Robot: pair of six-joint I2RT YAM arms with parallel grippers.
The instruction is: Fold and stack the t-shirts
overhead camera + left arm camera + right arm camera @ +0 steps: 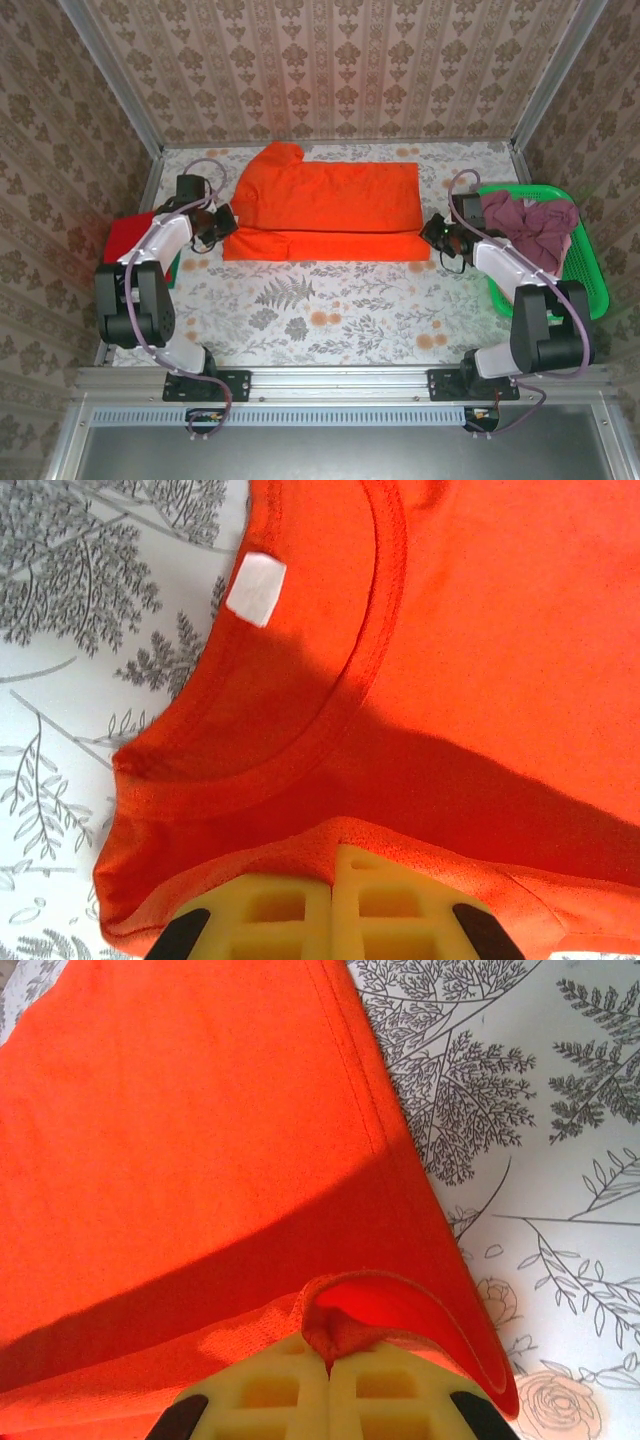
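Note:
A bright orange t-shirt (pixel 325 205) lies spread across the middle of the table, its near part folded over. At its left end my left gripper (pixel 228 219) is shut on the orange cloth, close under the collar (pixel 375 630) and white label (pixel 256 588); its yellow fingers (pixel 290 910) pinch a ridge of fabric. On the shirt's right end my right gripper (pixel 430 231) is shut on a bunched fold (pixel 350 1325) of the hem edge. A red t-shirt (pixel 128 238) lies at the left table edge, partly under the left arm. Mauve t-shirts (pixel 525 222) are heaped in the basket.
A bright green mesh basket (pixel 590 270) stands at the right edge of the table. The floral tablecloth (pixel 320 305) runs bare in front of the orange shirt. Patterned walls close in the back and both sides.

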